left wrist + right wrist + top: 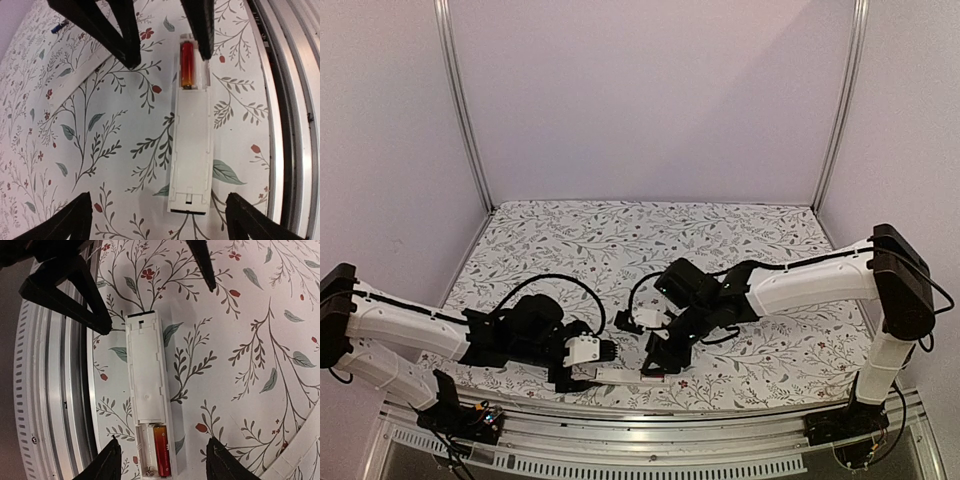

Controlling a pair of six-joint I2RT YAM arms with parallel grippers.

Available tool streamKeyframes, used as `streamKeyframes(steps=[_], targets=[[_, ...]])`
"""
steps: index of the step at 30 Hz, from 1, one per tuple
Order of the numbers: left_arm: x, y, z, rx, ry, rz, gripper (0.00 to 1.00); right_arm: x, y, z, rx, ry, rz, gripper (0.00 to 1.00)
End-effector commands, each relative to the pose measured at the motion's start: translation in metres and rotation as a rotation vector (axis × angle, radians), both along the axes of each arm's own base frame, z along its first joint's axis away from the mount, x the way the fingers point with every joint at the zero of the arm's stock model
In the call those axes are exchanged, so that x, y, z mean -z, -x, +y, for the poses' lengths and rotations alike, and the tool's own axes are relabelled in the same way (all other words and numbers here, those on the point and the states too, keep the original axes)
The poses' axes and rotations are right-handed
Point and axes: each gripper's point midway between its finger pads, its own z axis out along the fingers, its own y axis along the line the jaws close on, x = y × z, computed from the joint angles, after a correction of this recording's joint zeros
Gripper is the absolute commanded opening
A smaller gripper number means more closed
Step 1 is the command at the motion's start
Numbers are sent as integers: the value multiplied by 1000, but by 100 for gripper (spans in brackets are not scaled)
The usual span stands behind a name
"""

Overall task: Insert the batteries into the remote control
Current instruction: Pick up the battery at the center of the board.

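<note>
My left gripper (159,196): spread wide, a finger off each side of the remote's plain end, touching neither side.
Remote control (192,150): flat on the floral table (100,150), beside its near edge, back compartment uncovered.
Battery (187,64): one red cell seated in the compartment at the remote's right-hand end.
My right gripper (161,440): spread, straddling that battery end.
Cover strip (295,450): lying apart.

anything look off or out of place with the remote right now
Nothing looks damaged or spilled. The remote control lies back-up with its compartment open. One battery is seated, but the slot beside it is empty. The cover lies detached, apart from the remote control.
</note>
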Motion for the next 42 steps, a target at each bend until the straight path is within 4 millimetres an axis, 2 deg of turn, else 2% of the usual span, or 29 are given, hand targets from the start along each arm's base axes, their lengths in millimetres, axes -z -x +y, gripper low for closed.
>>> streamKeyframes(steps=[1, 3, 5, 6, 9, 10, 12, 13, 14, 16, 20, 26, 31, 35, 40, 42], targets=[[-14, 2, -4, 7, 62, -24, 93, -52, -38, -5, 129, -148, -15, 63], [-23, 0, -6, -2, 94, -36, 94, -73, -76, -21, 268, -188, -50, 71], [-32, -4, -7, -24, 126, -54, 95, -86, -122, -50, 477, -196, -73, 73], [-38, -7, -8, -37, 142, -68, 96, -90, -146, -70, 606, -194, -80, 73], [-55, -16, -11, -77, 193, -102, 97, -82, -201, -136, 952, -111, -139, 73], [-60, -19, -12, -92, 210, -105, 98, -78, -212, -151, 1016, -76, -157, 72], [-68, -25, -11, -119, 234, -106, 98, -62, -223, -168, 1086, -7, -124, 72], [-72, -29, -11, -132, 246, -109, 98, -45, -227, -175, 1107, 57, -100, 72], [-74, -32, -11, -143, 251, -111, 98, -36, -229, -178, 1121, 89, -87, 71], [-76, -37, -9, -163, 256, -116, 98, -11, -233, -178, 1119, 157, -55, 70], [-74, -40, -7, -174, 242, -118, 98, 15, -236, -169, 1092, 193, -5, 66], [-76, -40, -8, -169, 242, -118, 98, 43, -241, -170, 1086, 261, -9, 60], [-77, -40, -6, -171, 240, -128, 99, 53, -238, -171, 1077, 281, 5, 37], [-78, -41, -6, -171, 244, -129, 99, 53, -236, -170, 1069, 277, 14, 24], [-79, -42, -6, -180, 251, -126, 99, 52, -234, -166, 1048, 264, 31, 0], [-82, -45, -7, -191, 261, -128, 99, 45, -236, -163, 1046, 243, 30, 0]])
